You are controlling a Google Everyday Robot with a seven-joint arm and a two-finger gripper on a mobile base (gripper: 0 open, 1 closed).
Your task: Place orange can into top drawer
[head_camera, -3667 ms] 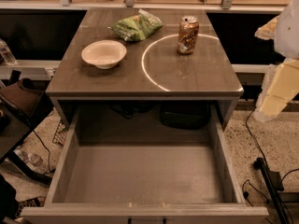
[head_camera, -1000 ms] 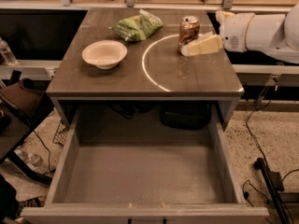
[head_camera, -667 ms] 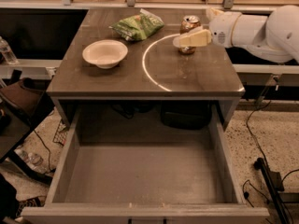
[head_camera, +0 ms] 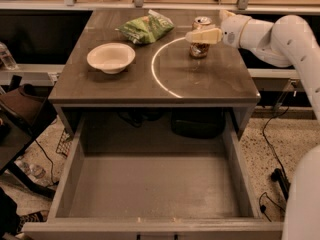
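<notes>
The orange can (head_camera: 199, 49) stands upright at the back right of the cabinet top (head_camera: 210, 84). My gripper (head_camera: 194, 35) reaches in from the right at the level of the can's upper half, and its pale front part crosses in front of the can. The can still rests on the top. The top drawer (head_camera: 150, 228) is pulled wide open below the front edge, and its flat floor is bare but for a black case and cables at the back.
A white bowl (head_camera: 111, 57) sits at the left of the cabinet top. A green crinkled bag (head_camera: 147, 28) lies behind it at the back middle. A bright ring of light (head_camera: 156, 74) curves across the top. Cables lie on the floor around, and a dark bag lies on the black stand at the left.
My arm came in from the right side and moved left across the cabinet top until the gripper reached the can. The can, bowl and bag have not moved.
</notes>
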